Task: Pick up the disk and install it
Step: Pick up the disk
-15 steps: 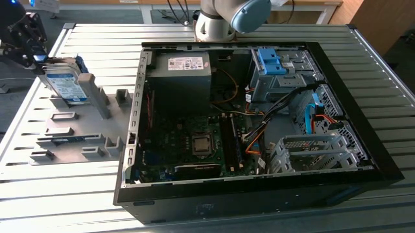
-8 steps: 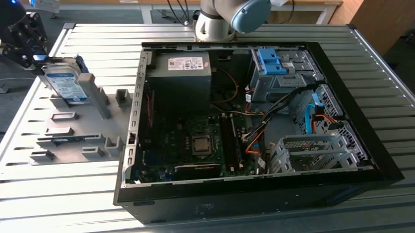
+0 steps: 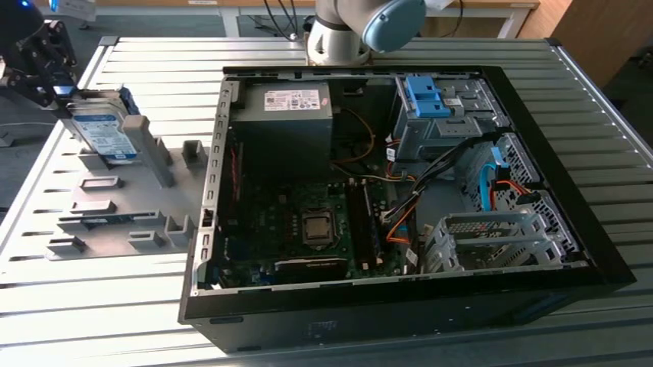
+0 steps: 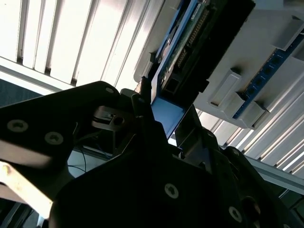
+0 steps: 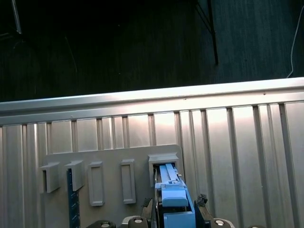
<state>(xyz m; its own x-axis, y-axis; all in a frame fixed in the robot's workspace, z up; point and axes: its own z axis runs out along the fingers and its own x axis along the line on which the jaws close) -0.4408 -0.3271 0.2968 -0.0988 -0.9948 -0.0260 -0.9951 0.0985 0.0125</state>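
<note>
While my pincer (image 5: 174,213) is open around the disk (image 3: 102,128), that item stands on edge, upper left of the exterior view, at the grey slotted holder (image 3: 122,222); slot clearance: cannot tell. Holder posts (image 3: 155,153) just beside. Centre: open computer case (image 3: 408,321), its near wall between disk and drive cage (image 3: 490,241); power-supply box (image 3: 286,115).

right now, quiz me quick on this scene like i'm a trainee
1. True or false: the disk already sits inside the computer case.
2. Where is the disk? A) upright at the grey fixture plate beside the case B) in the drive cage C) on the power supply
3. Which thing is the tool nearest to?
Key: 1 false; 2 A; 3 the disk.
</note>
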